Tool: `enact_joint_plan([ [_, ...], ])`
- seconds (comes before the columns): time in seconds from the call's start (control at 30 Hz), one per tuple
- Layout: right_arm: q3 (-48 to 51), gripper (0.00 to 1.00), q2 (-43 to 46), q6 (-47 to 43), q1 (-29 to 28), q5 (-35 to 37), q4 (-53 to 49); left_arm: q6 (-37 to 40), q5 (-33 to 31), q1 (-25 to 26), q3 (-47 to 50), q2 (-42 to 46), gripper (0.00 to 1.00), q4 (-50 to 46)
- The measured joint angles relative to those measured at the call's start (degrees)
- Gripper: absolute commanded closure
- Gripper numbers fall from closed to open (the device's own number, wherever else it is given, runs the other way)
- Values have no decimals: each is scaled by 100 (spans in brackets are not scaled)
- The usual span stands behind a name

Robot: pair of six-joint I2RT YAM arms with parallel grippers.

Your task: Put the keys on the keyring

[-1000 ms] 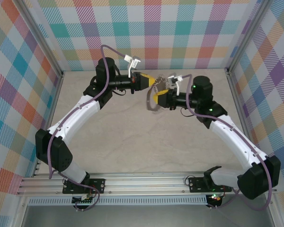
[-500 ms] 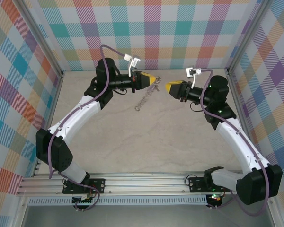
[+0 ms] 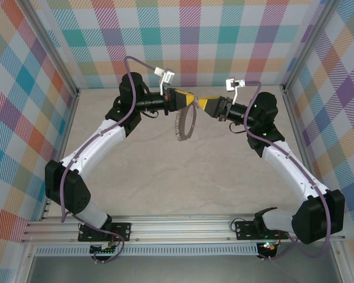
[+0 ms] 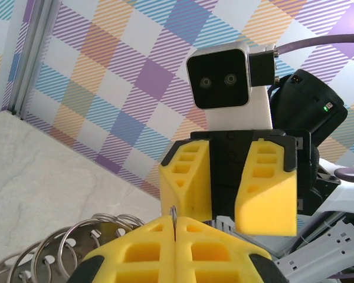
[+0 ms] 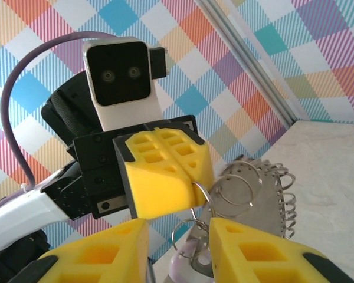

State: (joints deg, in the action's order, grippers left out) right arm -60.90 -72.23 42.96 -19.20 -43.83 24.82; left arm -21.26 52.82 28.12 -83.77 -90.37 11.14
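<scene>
Key: we found the key [image 5: 182, 266], lilac head showing, low in the gap of the right gripper [image 3: 204, 104]; its blade was cropped, so its long axis could not be told.
Keyring: the keyring [image 3: 184, 124] hung below the left gripper [image 3: 190, 99], just beyond the key.
Left gripper: clamped on the keyring's wire.
Right gripper: jaws apart, apparently gripping nothing.
Relation: grippers nose to nose; the right arm was nearer the key.
</scene>
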Motion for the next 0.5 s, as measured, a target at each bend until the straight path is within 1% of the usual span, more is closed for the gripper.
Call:
enact_joint_plan([
  [0.33, -39, 67, -192, 37, -39, 26, 127, -20, 0, 17, 0, 0, 100, 0],
  [0.5, -44, 71, -199, 90, -39, 24, 136, -20, 0, 33, 0, 0, 100, 0],
])
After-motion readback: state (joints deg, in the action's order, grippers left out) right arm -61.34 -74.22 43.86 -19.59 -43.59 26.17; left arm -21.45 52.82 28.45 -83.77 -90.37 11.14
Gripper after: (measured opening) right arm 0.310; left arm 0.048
